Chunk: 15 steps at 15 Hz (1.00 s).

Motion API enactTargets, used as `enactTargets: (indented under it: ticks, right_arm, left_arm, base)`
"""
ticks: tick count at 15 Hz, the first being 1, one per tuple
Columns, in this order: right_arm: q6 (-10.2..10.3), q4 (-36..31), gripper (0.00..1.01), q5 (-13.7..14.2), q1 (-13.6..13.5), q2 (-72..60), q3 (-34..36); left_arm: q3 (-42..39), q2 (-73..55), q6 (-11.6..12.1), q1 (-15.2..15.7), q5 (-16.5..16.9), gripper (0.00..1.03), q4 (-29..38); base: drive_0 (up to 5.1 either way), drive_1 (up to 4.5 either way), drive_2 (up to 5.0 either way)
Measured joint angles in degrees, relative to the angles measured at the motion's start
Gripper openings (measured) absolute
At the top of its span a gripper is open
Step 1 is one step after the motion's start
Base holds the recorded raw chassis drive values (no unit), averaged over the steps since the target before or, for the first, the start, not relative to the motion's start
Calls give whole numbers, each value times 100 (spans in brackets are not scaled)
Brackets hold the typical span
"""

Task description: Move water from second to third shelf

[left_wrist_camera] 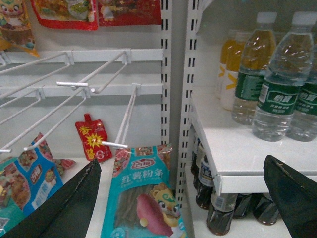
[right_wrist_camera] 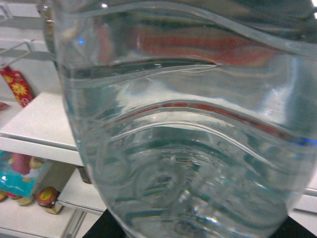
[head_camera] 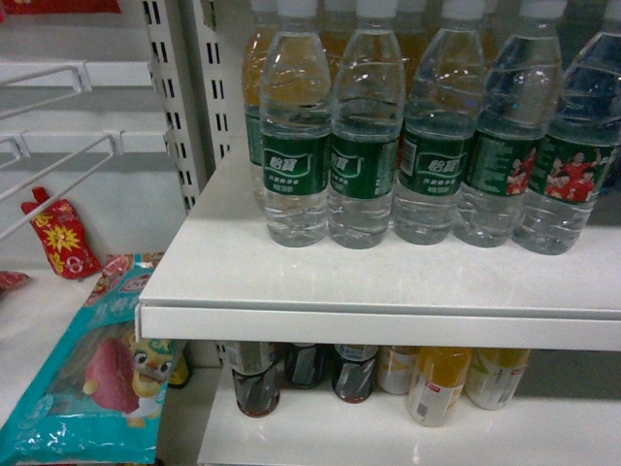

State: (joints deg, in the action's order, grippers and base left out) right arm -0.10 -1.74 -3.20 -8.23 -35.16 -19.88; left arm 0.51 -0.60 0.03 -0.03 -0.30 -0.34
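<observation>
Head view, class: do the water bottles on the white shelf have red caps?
No. The water bottles standing in a row on the white shelf all show white caps.

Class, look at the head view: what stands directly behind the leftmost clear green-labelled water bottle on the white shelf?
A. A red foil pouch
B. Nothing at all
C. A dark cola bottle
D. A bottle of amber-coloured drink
D: behind the leftmost clear ribbed green-labelled water bottle on the white shelf, an amber-coloured drink bottle shows.

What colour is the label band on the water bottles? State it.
Green, with white print; the head view shows the water bottles best.
</observation>
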Motion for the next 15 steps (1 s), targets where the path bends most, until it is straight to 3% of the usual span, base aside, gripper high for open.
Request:
enactTargets:
  ticks: [1, 2, 12, 13, 14, 15]
  right_arm:
    - [0, -44, 39, -101, -20, 7, 0]
    - [0, 9, 39, 15, -24, 2, 0]
    - [22, -50, 39, 48, -4, 2, 2]
    - [422, -599, 39, 680, -251, 2, 138]
    - [848, -879, 39, 1047, -393, 0, 120]
    - [1095, -1062, 39, 1252, -568, -85, 55]
  left_arm:
    - [0, 0, 0, 0, 2, 98, 13]
    - [0, 0, 0, 0, 13, 98, 11]
    - [0, 0, 0, 2, 24, 98, 15]
    - [0, 0, 0, 2, 24, 98, 13]
    - [0, 0, 0, 2, 35, 98, 15]
    - [0, 0, 0, 2, 26, 98, 15]
  base:
    - [0, 0, 0]
    - [0, 0, 0]
    - [0, 0, 0]
    - [0, 0, 0]
    - [0, 0, 0]
    - [0, 0, 0]
